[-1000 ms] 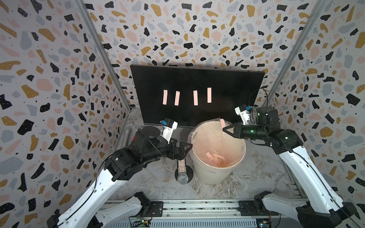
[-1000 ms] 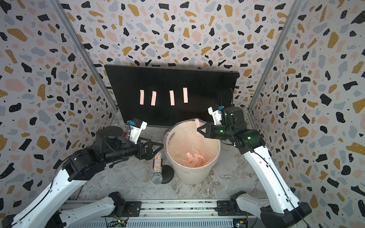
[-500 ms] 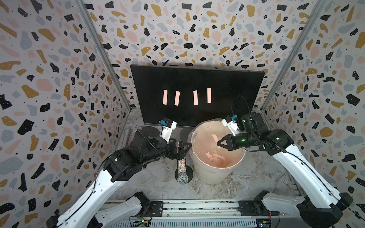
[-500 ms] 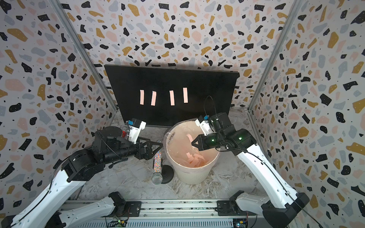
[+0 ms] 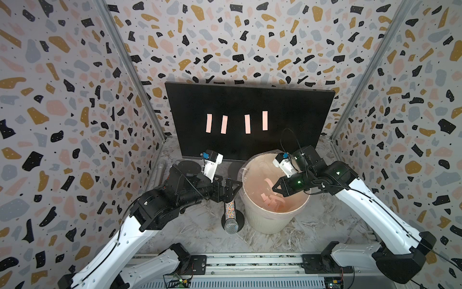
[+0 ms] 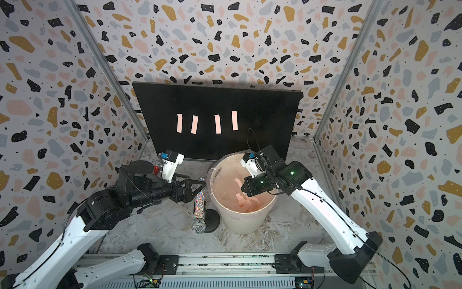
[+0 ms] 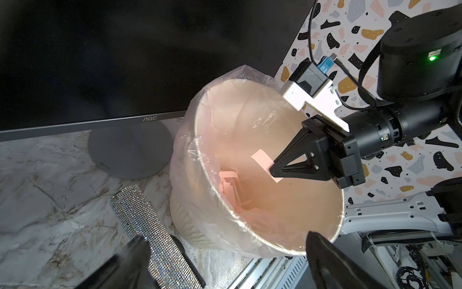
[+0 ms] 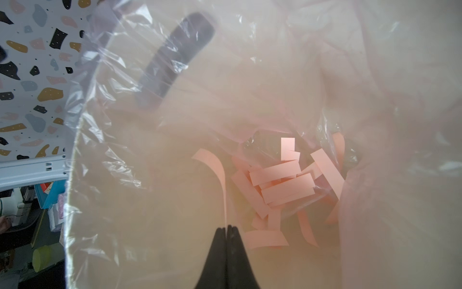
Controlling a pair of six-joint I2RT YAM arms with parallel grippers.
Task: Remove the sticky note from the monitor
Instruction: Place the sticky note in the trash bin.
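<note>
Sticky note (image 7: 260,159) — a thin pink strip — hangs over the open mouth of the bin (image 5: 267,224). It is pinched at one end between the closed tips of the right gripper (image 7: 273,172), which reaches in from about 3 o'clock of the bin in both top views. Many pink strips (image 8: 282,180) lie at the bottom, inside the clear bag (image 7: 190,140). The left gripper (image 5: 237,190) sits at 9 o'clock of the bin, fingers spread wide and holding nothing, just above a sparkly microphone (image 5: 230,215). The monitor (image 5: 250,105) stands at 12 o'clock, with four more notes (image 5: 224,124) in a row on its dark screen. A sticky note like this is very light, soft and bendy — it curls in the right wrist view — so I think it may cling to a finger instead of falling when let go. On the screen, a loose end looks like the best place to pinch.
</note>
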